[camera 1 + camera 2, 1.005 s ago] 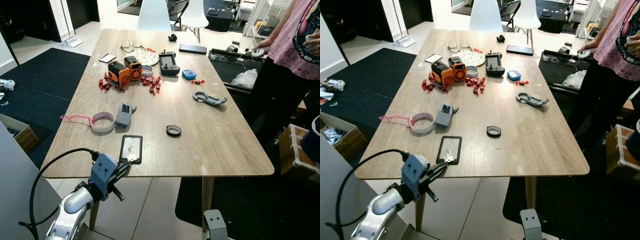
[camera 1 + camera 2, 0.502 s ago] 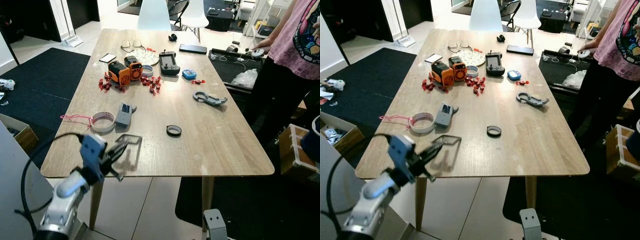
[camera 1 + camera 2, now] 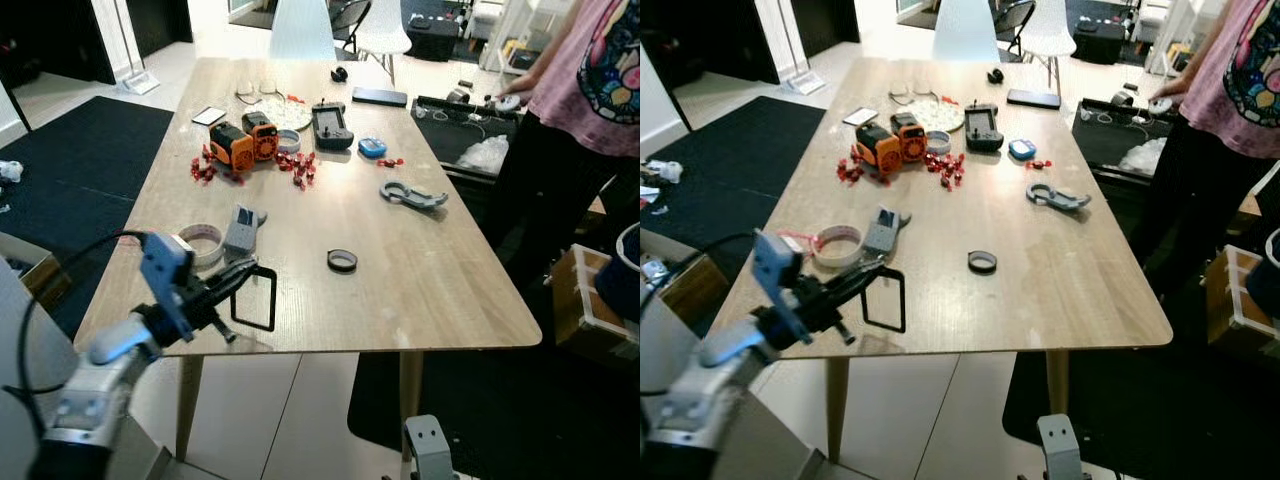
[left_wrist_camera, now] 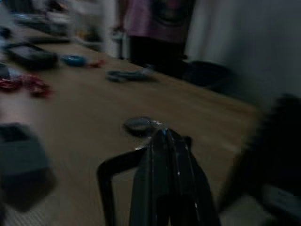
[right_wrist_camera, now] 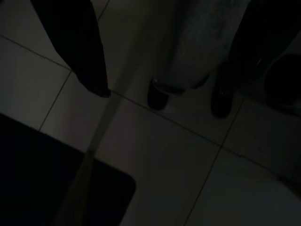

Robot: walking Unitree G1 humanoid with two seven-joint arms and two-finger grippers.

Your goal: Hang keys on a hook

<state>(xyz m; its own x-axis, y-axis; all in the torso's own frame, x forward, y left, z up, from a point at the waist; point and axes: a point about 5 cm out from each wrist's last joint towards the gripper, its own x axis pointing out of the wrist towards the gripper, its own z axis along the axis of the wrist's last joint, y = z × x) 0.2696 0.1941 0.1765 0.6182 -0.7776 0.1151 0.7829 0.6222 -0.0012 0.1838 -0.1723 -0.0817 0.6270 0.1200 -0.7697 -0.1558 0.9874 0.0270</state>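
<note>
Here, the left gripper [image 3: 243, 271] stands clenched on the black frame [image 3: 255, 299], which hangs upright from its tips above the table's [image 3: 430, 270] near edge, no hook visible.

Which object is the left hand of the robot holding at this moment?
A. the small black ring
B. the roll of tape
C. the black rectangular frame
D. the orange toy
C: the left hand is closed on the top corner of the black rectangular frame, which stands upright near the table edge; the roll of tape, the orange toy and the small black ring lie on the table apart from it.
</note>
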